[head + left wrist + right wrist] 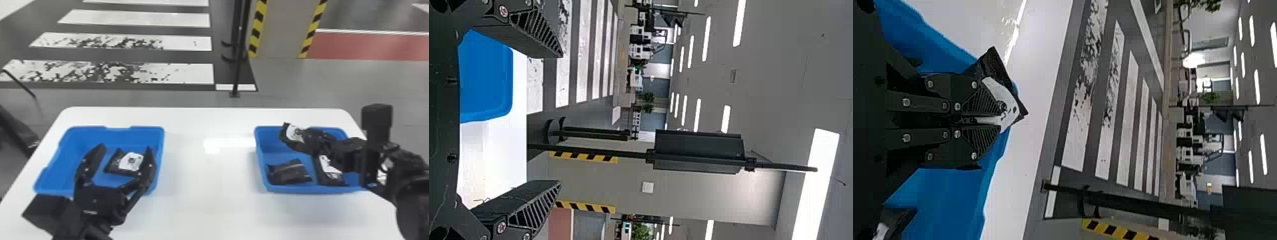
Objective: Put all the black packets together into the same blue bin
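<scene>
Left gripper [125, 147] first, then, in the head view: it's over the left blue bin [86, 138], its two fingers spread wide, and a white-labelled black packet [130, 162] lies in that bin, seen between them. Across the white table [207, 191], look at the right gripper [305, 135] — that one has a catch! It's closed on another black packet with a white label [294, 132], up over the right blue bin [297, 189]. Down in that bin, two more: a plain-looking black packet [289, 173] and, just beside it, one with white on it [330, 175].

Over to the left wrist view: fingers well apart, nothing pinched, with part of a blue bin and the table beyond them.

And the right wrist view — fingertips tight together on the packet's edge, its label facing out past them, and blue bin behind the grip. Part of another packet shows in the bin there.
</scene>
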